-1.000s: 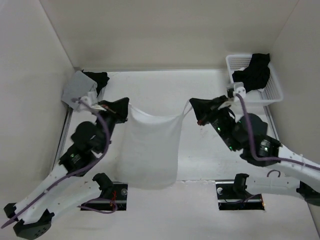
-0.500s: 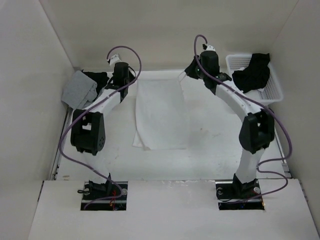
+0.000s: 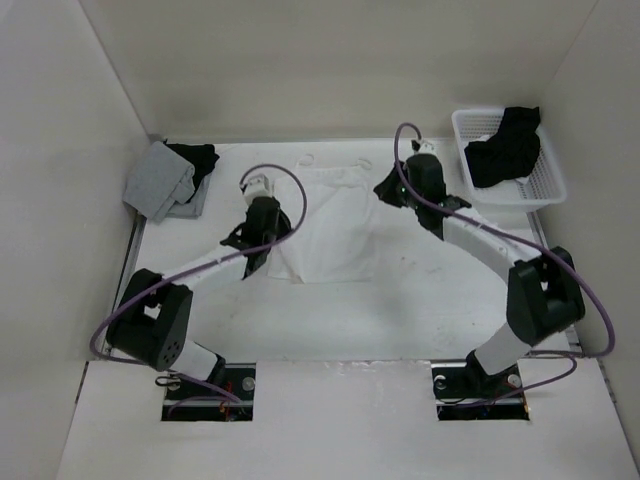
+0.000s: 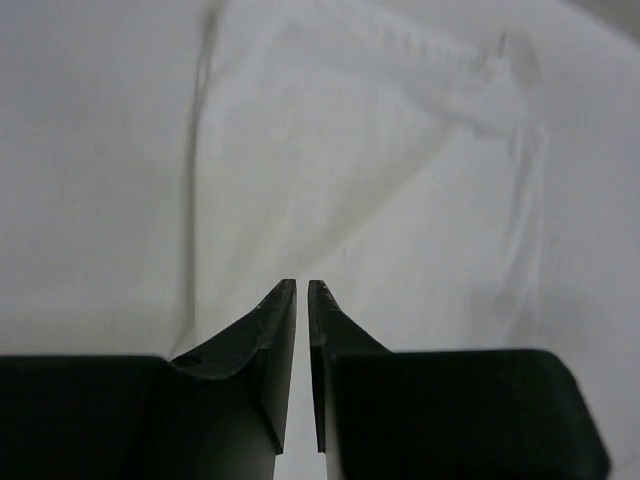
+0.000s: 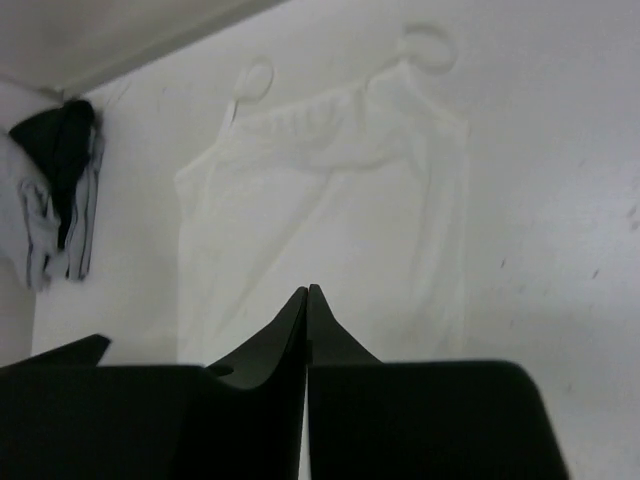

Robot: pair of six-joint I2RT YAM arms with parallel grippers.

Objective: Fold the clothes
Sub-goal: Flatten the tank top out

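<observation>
Release was the news of the last second: a second before, both arms had held the white garment (image 3: 335, 225) hanging in the air by its top corners, and then they laid it down; by this moment neither held it. The left gripper (image 3: 265, 240) hung over its left edge, fingers a sliver apart with nothing between them. The right gripper (image 3: 392, 190) stood just beside the right shoulder, fingers pressed together and empty. That suggested the spreading was done and no fold yet made, so the first fold would call for a fresh grasp. The white garment lay flat in the far middle of the table (image 3: 430, 300), straps toward the back wall and hem toward the arms, well apart from the grey garment (image 3: 160, 182) at far left and the basket (image 3: 548, 190) at far right. It was thin, strappy and nearly the table's own white, with soft wrinkles across the chest and a long diagonal crease.
</observation>
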